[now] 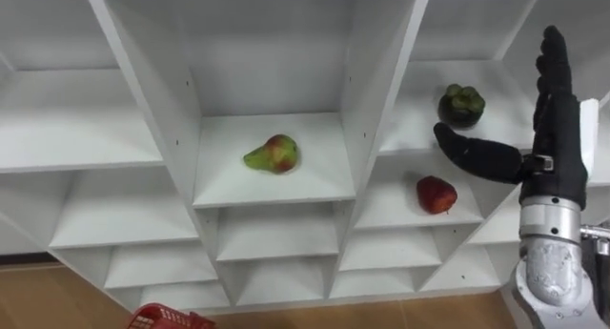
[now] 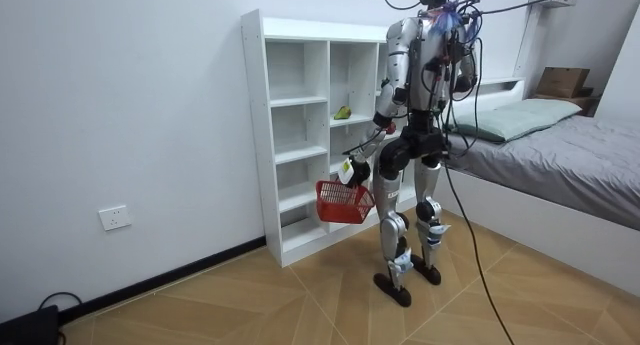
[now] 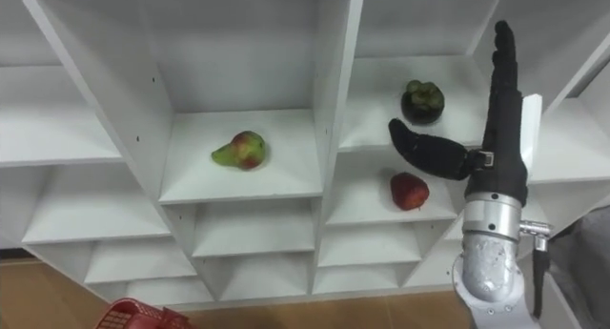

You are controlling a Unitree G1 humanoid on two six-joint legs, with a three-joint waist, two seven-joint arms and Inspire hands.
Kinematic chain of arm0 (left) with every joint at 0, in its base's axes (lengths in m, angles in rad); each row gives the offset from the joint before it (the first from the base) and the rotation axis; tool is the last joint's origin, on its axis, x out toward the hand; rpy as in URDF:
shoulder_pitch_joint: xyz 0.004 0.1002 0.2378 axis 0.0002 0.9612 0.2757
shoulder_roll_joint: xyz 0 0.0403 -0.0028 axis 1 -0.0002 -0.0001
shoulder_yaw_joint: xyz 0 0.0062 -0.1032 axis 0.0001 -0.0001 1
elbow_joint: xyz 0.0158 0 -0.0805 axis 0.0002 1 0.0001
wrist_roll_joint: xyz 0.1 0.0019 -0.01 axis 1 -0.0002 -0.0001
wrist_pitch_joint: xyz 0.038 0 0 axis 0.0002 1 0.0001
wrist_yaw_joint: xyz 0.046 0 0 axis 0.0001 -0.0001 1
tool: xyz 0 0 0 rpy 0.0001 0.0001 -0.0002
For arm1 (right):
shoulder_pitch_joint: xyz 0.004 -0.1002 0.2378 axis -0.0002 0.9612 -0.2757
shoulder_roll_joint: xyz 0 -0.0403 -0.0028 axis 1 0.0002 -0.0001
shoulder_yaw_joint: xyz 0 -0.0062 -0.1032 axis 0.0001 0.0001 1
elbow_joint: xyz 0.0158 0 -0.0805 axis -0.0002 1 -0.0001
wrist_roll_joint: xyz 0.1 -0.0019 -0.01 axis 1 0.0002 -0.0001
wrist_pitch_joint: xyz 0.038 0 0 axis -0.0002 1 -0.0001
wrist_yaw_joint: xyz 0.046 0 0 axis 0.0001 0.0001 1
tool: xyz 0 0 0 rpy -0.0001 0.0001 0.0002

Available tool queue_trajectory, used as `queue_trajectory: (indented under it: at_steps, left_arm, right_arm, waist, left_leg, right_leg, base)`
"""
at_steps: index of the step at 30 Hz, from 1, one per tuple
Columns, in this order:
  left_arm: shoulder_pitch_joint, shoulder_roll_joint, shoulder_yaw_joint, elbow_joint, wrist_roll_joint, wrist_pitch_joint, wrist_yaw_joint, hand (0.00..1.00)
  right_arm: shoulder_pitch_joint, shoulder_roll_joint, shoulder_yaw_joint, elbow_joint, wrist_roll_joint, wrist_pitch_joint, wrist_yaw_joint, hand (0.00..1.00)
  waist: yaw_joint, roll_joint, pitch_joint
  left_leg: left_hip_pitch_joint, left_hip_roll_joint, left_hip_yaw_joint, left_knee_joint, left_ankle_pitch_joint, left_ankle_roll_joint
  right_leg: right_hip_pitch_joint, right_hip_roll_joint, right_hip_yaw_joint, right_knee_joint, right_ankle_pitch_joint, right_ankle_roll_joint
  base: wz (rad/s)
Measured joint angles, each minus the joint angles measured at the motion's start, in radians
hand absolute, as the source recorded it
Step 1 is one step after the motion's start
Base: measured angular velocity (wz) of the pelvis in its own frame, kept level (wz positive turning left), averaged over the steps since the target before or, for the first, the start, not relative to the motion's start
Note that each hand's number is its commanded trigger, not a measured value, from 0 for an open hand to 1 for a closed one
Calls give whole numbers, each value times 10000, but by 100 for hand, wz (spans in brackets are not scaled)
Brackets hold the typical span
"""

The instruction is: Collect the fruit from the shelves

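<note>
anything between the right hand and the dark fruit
Nothing visible: the open right hand is raised before the doorless shelf, its thumb just below the dark fruit. The left hand holds the basket.

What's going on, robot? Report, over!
Right hand open, raised before the closet. Left hand carrying red basket. Pear, dark green fruit, red fruit on shelves, none picked. Nothing blocking.

Both eye views look down from the robot's head, close on the closet (image 1: 162, 91); the room view, well back, shares its shelves.
</note>
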Motion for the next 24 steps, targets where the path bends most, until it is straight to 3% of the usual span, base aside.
queue_trajectory:
  at_steps: [10, 24]
  left_arm:
    - [-92, 32, 52, -356, 557, 74, -332, 100]
    - [5, -15, 560, -329, 574, 464, -305, 100]
  right_arm:
    - [-107, -7, -184, 578, 919, 105, 754, 0]
    - [-988, -6, -411, 1518, 1467, 586, 1140, 0]
  waist:
    - [205, -239, -39]
    - [245, -197, -2]
  left_leg:
    - [18, -9, -62, 6, 6, -4]
    - [12, -9, -121, 57, 14, -13]
  right_leg:
    - [56, -14, -49, -38, 0, 0]
    - [127, -27, -197, -22, 3, -4]
  base:
    - [1]
    - [2]
